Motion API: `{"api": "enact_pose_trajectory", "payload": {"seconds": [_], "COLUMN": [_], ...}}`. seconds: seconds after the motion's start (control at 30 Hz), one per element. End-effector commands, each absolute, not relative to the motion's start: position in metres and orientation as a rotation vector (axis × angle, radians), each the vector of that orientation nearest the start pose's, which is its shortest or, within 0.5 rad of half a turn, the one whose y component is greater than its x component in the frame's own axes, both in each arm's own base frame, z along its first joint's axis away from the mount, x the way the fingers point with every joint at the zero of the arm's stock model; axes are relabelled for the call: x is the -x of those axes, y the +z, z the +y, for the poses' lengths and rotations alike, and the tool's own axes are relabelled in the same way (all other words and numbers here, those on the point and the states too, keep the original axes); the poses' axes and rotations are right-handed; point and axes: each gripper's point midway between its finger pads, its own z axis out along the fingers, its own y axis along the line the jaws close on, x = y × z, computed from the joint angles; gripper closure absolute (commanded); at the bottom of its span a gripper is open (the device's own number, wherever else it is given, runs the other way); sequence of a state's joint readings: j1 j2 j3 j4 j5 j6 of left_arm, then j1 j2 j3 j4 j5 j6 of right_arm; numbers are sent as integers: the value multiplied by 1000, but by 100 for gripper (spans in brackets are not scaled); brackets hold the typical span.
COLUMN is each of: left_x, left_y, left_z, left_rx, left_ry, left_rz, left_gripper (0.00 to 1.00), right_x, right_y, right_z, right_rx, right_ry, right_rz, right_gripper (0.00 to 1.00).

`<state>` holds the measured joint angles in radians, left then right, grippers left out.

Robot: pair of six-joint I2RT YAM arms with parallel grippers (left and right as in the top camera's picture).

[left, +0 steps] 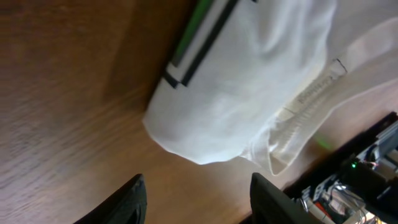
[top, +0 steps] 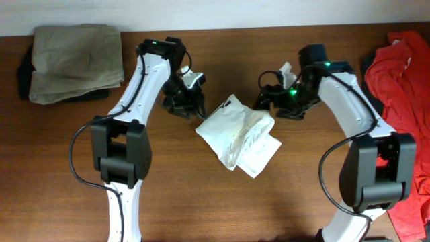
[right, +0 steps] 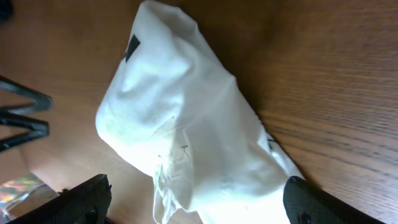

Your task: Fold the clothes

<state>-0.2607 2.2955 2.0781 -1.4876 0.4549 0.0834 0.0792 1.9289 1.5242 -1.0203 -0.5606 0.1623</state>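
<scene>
A white garment (top: 238, 134) lies folded into a small bundle at the middle of the table. It also shows in the left wrist view (left: 255, 81) with a dark label strip, and in the right wrist view (right: 186, 137). My left gripper (top: 183, 106) is open and empty just left of the garment, fingers over bare wood (left: 198, 199). My right gripper (top: 267, 101) is open at the garment's upper right corner, with the cloth lying below its spread fingers (right: 199, 205). A folded olive garment (top: 75, 62) lies at the far left. A red garment (top: 403, 74) lies crumpled at the right edge.
The wooden table (top: 201, 202) runs to the wall at the back. A dark cloth (top: 25, 70) peeks from under the olive garment. The red garment hangs along the right side beside the right arm's base (top: 379, 175).
</scene>
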Motion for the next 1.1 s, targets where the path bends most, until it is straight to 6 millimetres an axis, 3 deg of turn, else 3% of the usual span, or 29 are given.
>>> {"api": "enact_pose_trajectory", "payload": {"seconds": [0.0, 0.13, 0.3, 0.37, 0.5, 0.6, 0.7, 0.73, 0.8, 0.9, 1.07], "left_x": [-384, -385, -386, -386, -386, -387, -387, -387, -387, -387, -388], "left_y": [95, 95, 93, 92, 92, 92, 92, 92, 92, 92, 92], "left_z": [-174, -174, -171, -168, -168, -168, -168, -168, -168, -168, -169], "left_rx": [-519, -521, -524, -526, -526, -527, -527, -527, -527, -527, -528], "left_ry": [-709, -708, -670, -641, -641, -641, -642, -642, -641, -642, -642], "left_rz": [3174, 3170, 3176, 3181, 3181, 3178, 3177, 3177, 3177, 3176, 3175], "left_gripper": [45, 44, 44, 44, 44, 43, 43, 43, 43, 43, 41], "right_x": [-386, -375, -358, -351, -339, -333, -321, -313, -300, -281, -279], "right_y": [87, 68, 56, 53, 52, 52, 55, 57, 61, 69, 75], "right_z": [121, 122, 96, 80, 56, 50, 45, 39, 32, 24, 24], "right_rx": [-68, -88, -123, -129, -126, -123, -120, -115, -107, -94, -138], "right_ry": [677, 673, 446, 302, 71, 18, -37, -92, -168, -253, -248], "right_rz": [3007, 3091, 3200, 3238, 3291, 3313, 3361, 3392, 3441, 3519, 3518], "right_gripper": [9, 21, 78, 95, 96, 86, 85, 81, 65, 55, 62]}}
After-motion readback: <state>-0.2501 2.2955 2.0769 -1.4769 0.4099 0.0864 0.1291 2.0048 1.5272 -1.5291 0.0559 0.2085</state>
